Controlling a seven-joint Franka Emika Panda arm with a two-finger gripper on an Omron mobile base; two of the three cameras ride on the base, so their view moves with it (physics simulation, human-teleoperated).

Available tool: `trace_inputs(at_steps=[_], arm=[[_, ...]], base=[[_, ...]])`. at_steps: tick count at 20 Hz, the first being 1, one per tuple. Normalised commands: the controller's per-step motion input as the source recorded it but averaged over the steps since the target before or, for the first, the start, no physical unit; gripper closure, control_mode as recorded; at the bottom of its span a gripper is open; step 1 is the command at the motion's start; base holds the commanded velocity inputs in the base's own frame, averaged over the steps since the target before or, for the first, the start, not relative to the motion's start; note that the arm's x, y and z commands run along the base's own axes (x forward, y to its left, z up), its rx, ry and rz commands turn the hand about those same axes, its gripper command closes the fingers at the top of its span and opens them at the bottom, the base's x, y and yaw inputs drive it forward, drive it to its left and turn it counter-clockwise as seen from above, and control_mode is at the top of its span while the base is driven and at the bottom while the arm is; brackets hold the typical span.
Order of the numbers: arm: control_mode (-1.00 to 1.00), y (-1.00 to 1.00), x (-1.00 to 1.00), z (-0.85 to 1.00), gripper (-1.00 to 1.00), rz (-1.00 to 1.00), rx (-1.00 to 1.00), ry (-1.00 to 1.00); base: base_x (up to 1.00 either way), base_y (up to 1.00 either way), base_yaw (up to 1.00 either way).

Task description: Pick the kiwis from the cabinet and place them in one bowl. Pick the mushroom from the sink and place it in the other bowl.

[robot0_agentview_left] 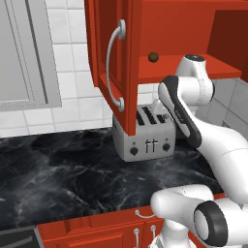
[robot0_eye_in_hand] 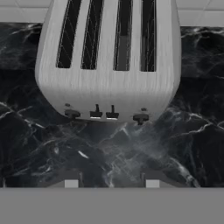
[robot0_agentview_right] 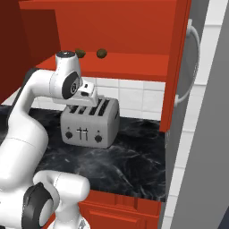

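The red cabinet (robot0_agentview_left: 104,29) stands open, its door with the curved silver handle swung out to the left. Two brown kiwis (robot0_agentview_right: 80,53) (robot0_agentview_right: 102,53) rest on its shelf (robot0_agentview_right: 120,65); the left base view shows one kiwi (robot0_agentview_left: 153,57). My gripper (robot0_agentview_right: 91,97) hangs below that shelf, over the counter just in front of the toaster, pointing down. In the hand view my gripper (robot0_eye_in_hand: 111,183) is open, with nothing between the fingertips (robot0_eye_in_hand: 71,183). The bowls, the sink and the mushroom are out of view.
A silver four-slot toaster (robot0_agentview_left: 145,140) (robot0_agentview_right: 89,125) (robot0_eye_in_hand: 109,61) stands on the black marble counter (robot0_agentview_left: 63,169) against the white tiled wall. A grey wall cabinet (robot0_agentview_left: 24,53) hangs at the left. Red drawers (robot0_agentview_left: 97,232) run under the counter's front edge.
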Motion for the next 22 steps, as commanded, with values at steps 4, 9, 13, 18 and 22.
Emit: trace_inputs(at_steps=[4,9,13,18,22], arm=[[-1.0,0.0,-0.07,0.05,-1.0,0.0,0.0,-0.04],[-1.0,0.0,-0.09,0.24,-1.0,0.0,-0.01,-0.1],[-1.0,0.0,-0.08,0.3,-1.0,-0.02,-0.02,-0.14],[-1.0,0.0,-0.04,0.32,-1.0,-0.08,-0.06,-0.22],[-1.0,0.0,-0.01,0.36,-1.0,-0.13,-0.04,-0.24]], base=[[0.0,0.0,0.0],[0.0,0.0,0.0],[0.0,0.0,0.0],[0.0,0.0,0.0],[0.0,0.0,0.0]])
